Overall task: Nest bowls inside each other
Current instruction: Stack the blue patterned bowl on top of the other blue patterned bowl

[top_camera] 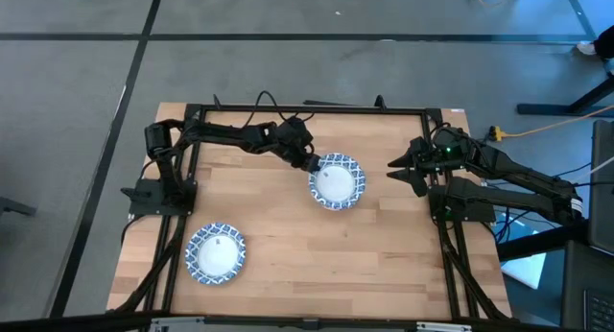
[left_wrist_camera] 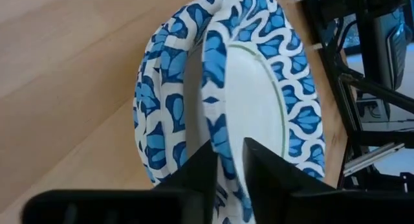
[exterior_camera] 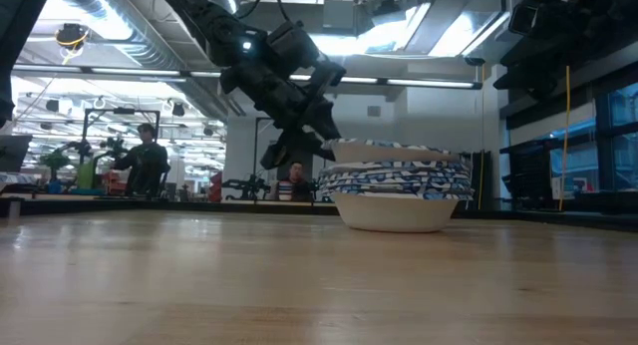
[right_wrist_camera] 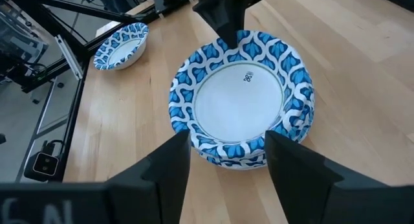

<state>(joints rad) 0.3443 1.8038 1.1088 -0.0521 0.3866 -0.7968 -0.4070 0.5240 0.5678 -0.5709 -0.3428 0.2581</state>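
Note:
A stack of several blue-and-white bowls (top_camera: 337,182) stands on the table's middle; it also shows in the low view (exterior_camera: 397,190) and the right wrist view (right_wrist_camera: 240,98). My left gripper (top_camera: 312,164) is at the stack's far-left side, shut on the top bowl (left_wrist_camera: 255,88). One more bowl (top_camera: 216,252) rests on its base near the table's front left; it also shows in the right wrist view (right_wrist_camera: 121,45). My right gripper (top_camera: 399,169) is open and empty, to the right of the stack and pointing at it (right_wrist_camera: 226,156). My left gripper pinches the top bowl's rim (left_wrist_camera: 220,143) on its far-left side, one finger inside the bowl and one outside. The fingers slant down from the table's far left. The bowl sits in the stack, its held side a little apart from the rim below (left_wrist_camera: 165,114).
A black frame (top_camera: 192,109) runs along the table's far, left and right sides. Bare wood lies between the stack and the lone bowl and along the near edge. People and equipment show in the room beyond the table in the low view.

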